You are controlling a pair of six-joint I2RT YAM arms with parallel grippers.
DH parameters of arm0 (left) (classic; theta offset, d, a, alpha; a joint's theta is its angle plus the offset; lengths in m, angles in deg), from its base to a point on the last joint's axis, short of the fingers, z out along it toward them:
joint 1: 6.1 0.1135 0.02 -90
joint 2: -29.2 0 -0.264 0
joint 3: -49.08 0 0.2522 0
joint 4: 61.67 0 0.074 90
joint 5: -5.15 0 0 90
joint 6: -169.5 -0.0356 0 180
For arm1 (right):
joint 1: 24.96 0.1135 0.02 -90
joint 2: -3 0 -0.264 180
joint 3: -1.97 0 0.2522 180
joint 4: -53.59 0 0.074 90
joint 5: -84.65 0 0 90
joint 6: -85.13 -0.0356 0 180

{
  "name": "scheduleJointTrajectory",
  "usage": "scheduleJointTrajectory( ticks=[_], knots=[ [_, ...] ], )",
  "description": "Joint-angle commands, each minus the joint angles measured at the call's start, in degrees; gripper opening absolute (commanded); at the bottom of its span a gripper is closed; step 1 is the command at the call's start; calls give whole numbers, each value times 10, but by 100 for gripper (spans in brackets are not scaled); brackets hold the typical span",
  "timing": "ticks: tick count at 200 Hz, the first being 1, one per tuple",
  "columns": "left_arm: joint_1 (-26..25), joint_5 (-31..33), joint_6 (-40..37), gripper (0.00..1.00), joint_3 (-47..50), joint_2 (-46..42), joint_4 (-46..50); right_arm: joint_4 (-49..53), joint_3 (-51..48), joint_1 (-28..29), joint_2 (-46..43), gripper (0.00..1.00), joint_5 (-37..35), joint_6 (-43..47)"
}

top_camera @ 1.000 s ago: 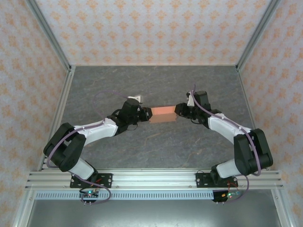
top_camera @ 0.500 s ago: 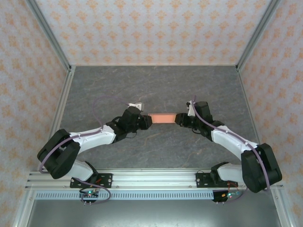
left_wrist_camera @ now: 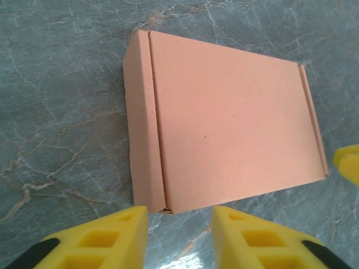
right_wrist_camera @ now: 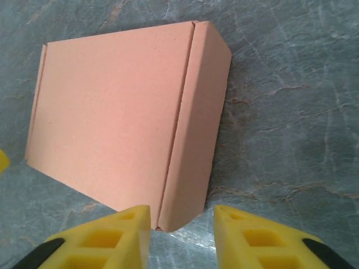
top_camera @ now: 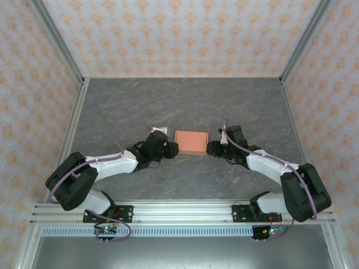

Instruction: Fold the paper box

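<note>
The paper box (top_camera: pixel 191 142) is a closed, shallow salmon-orange box lying flat on the grey table, midway between the two arms. My left gripper (top_camera: pixel 173 149) stands open just off its left end, and my right gripper (top_camera: pixel 210 148) stands open just off its right end. In the left wrist view the paper box (left_wrist_camera: pixel 224 140) lies beyond my yellow fingertips (left_wrist_camera: pixel 120 224), and the left gripper (left_wrist_camera: pixel 179 216) has only table in its gap. In the right wrist view the paper box (right_wrist_camera: pixel 123 117) has a corner close to the right gripper (right_wrist_camera: pixel 182 216), which grips nothing.
A small white bracket is fixed to the left wrist. Patterned walls and aluminium rails (top_camera: pixel 76 131) close in the table on three sides. Bare grey table (top_camera: pixel 185 101) stretches behind the box and in front of it.
The box was held edge-up between both grippers. Both have opened and drawn back a little, and the box now lies flat on the table.
</note>
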Motion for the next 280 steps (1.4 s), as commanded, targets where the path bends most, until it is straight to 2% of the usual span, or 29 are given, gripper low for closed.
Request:
scheduleJointTrajectory(
  ticks=[1, 23, 47, 84, 126, 183, 202, 224, 251, 280],
  knots=[
    [11, 21, -17, 45, -3, -30, 26, 3, 23, 6, 4, 41, -17, -21],
    [34, -20, -13, 56, -34, -3, 32, -45, 27, 6, 31, 45, -3, -66],
    [50, -43, -3, 60, -64, 46, 35, -75, 47, 6, 76, 46, 10, -90],
    [59, -78, 4, 59, -95, 105, 14, -99, 74, 6, 120, 45, 21, -96],
    [85, -95, 6, 53, -139, 149, 13, -107, 121, 6, 169, 44, 18, -94],
    [139, -116, -34, 51, -288, 259, 73, -65, 305, 0, 308, 42, 2, -66],
    [158, -116, -26, 55, -307, 284, 64, -28, 357, -7, 339, 42, -20, -47],
    [168, -105, -35, 62, -320, 284, 76, 16, 385, -17, 340, 44, -57, -20],
    [176, -63, -83, 71, -335, 268, 120, 76, 387, -29, 303, 47, -114, 25],
    [188, 30, -133, 75, -285, 158, 130, 117, 339, -35, 184, 56, -228, 91]
  ],
)
